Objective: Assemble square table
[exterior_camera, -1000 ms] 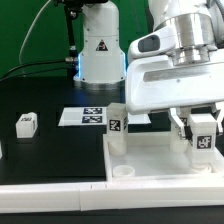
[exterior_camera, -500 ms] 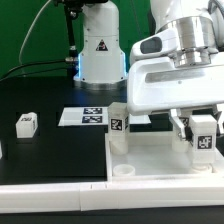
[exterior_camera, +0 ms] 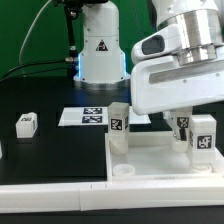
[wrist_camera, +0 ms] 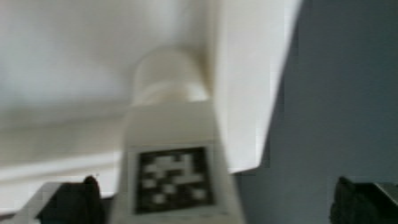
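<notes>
The claw [wrist_camera: 217,198] just popped open, jaws wide of the leg [exterior_camera: 203,134] standing on the square plate [exterior_camera: 150,158] corner, middle right of frame. Guess that leg's seated now.

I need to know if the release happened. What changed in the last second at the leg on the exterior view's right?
The tool opened and let go of that leg, which stands upright on the plate; the arm shifted slightly sideways. The other upright leg, the loose leg on the table and the marker board stayed put.
</notes>
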`<act>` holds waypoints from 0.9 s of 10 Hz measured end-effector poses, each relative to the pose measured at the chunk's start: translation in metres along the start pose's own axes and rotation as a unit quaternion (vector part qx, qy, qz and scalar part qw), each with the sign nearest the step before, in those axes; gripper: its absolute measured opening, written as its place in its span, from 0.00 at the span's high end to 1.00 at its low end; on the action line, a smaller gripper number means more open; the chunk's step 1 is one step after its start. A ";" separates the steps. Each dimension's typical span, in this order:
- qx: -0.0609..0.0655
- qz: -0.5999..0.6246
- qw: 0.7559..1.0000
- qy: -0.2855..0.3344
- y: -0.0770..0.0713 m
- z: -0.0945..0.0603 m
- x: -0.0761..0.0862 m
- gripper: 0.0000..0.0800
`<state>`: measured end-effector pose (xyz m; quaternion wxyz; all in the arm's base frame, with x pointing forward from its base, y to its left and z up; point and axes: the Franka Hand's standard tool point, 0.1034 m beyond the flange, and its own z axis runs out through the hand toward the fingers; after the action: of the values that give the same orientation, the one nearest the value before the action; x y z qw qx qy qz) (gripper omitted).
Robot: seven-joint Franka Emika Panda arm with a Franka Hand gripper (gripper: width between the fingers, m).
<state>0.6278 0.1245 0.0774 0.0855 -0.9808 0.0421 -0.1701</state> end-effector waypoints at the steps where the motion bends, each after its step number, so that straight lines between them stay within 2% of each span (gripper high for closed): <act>1: 0.003 0.013 0.999 -0.034 -0.005 0.002 0.005 0.19; 2: 0.006 0.009 0.997 -0.073 -0.004 0.004 0.003 0.19; 5: 0.019 0.015 0.981 -0.192 0.011 -0.008 -0.001 0.19; 9: 0.018 0.021 0.980 -0.196 0.014 -0.005 0.000 0.19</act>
<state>0.6255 0.1095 0.0797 0.1135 -0.9923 0.0419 0.0260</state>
